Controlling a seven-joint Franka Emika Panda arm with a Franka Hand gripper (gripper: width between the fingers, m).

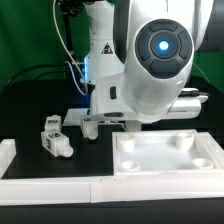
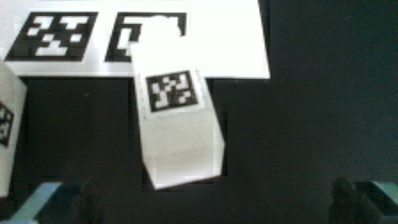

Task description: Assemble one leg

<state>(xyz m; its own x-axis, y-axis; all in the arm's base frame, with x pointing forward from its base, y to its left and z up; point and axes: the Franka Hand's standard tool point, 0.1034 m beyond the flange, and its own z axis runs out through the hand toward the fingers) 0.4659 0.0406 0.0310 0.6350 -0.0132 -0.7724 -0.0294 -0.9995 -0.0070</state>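
Two fingers [image 2: 68,205] of your gripper [image 2: 215,208] stand spread wide; the leg [image 2: 178,125] lies just ahead of the gap between them, untouched.

The white Franka arm [image 1: 150,60] bulks close to the exterior camera, and its rounded joint housing, with a black cap and blue light, faces outward. Below it the wrist drops steeply over the middle of the black table [image 1: 30,110], set back from the near edge. The white two-finger gripper [image 1: 91,127] points at a slant, low over the surface. In the wrist view its dark fingertips [image 2: 68,203] stand wide apart.
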